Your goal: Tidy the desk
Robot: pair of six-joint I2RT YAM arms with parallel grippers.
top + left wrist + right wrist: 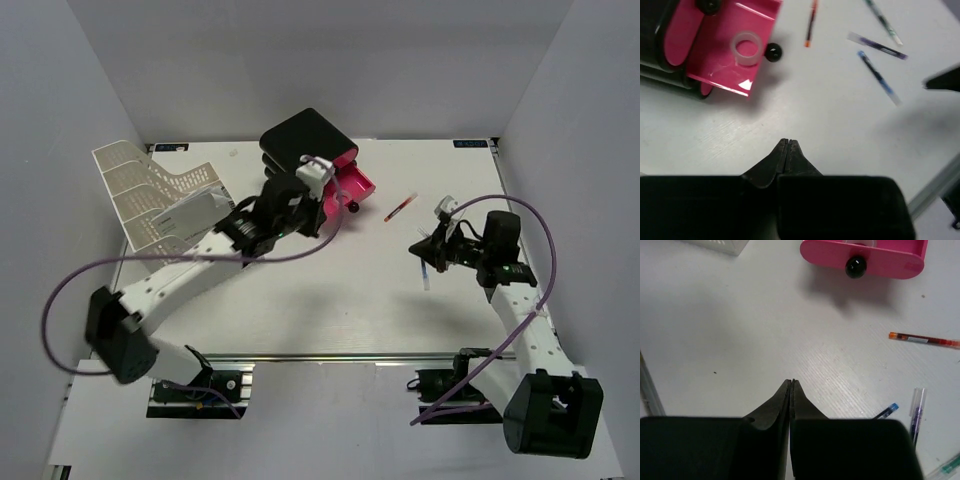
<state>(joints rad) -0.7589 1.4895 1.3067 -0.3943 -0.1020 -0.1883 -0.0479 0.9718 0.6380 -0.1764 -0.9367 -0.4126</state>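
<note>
Left gripper (pixel 788 142) and right gripper (pixel 791 382) clenched empty over desk (pixel 330 300); four pens (pixel 878 46), one pink drawer (pixel 725 80), its tape roll (pixel 746 48) shown whole only by the left wrist camera

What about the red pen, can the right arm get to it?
Probably yes. The red pen lies alone on the desk near the right gripper, with nothing between them. The jaws are shut, so they must open first.

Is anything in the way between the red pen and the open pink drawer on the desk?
Nothing visible does. Only bare desk lies between the red pen and the pink drawer. The other pens lie beyond the red pen, farther from the drawer.
</note>
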